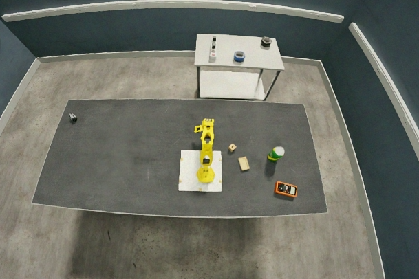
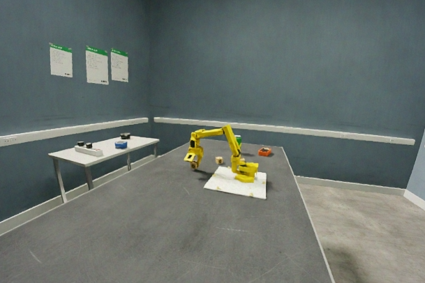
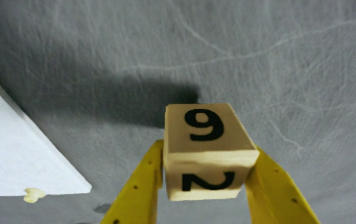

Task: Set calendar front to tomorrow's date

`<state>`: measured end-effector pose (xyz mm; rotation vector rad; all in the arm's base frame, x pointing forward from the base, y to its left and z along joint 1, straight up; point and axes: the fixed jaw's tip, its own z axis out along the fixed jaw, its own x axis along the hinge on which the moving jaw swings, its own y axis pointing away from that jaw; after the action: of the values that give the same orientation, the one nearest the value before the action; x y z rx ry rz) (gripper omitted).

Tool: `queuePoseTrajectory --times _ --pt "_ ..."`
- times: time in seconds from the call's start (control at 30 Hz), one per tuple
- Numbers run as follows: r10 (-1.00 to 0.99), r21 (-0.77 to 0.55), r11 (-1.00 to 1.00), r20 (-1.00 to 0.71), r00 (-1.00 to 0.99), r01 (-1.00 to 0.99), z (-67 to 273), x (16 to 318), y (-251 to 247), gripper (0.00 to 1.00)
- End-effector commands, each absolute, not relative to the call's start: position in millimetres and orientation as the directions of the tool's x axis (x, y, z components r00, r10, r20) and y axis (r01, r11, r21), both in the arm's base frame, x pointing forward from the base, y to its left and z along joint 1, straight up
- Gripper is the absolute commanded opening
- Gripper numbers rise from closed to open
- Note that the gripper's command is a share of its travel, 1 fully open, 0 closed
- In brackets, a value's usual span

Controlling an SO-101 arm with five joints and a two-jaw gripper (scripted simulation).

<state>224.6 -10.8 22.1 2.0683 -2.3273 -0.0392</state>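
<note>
My gripper [image 2: 194, 163] [image 3: 210, 152] is shut on a wooden cube [image 2: 194, 165] [image 3: 207, 129] and holds it above the dark table, beyond the white board. In the wrist view the cube's larger visible face reads as a 9, and the face below it shows a 2 lying on its side. The second wooden cube [image 1: 232, 148] [image 2: 219, 160] rests on the table to the right of the arm; its side in the exterior camera looks like a 0. The light wooden tray [image 1: 243, 164] is empty, nearer the base than that cube. The month's name cannot be read.
The arm's base stands on a white board [image 1: 189, 172] [image 2: 227, 185] [image 3: 30, 160]. A green can [image 1: 276, 154] [image 2: 238, 140] and an orange multimeter [image 1: 285, 189] [image 2: 264, 151] are farther right. A small dark object [image 1: 73, 117] lies at the far left.
</note>
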Motion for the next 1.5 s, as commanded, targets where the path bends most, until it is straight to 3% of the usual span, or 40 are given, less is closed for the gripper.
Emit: queuePoseTrajectory --times 0.0,0.37,1.47 --pt "-0.994 0.017 0.113 0.001 -0.113 -0.993 32 228 -12 0.0" --pt "-0.994 0.017 0.113 0.001 -0.113 -0.993 56 226 -12 0.0" --pt "-0.994 -0.002 0.113 0.0 -0.113 -0.994 65 226 -12 0.0"
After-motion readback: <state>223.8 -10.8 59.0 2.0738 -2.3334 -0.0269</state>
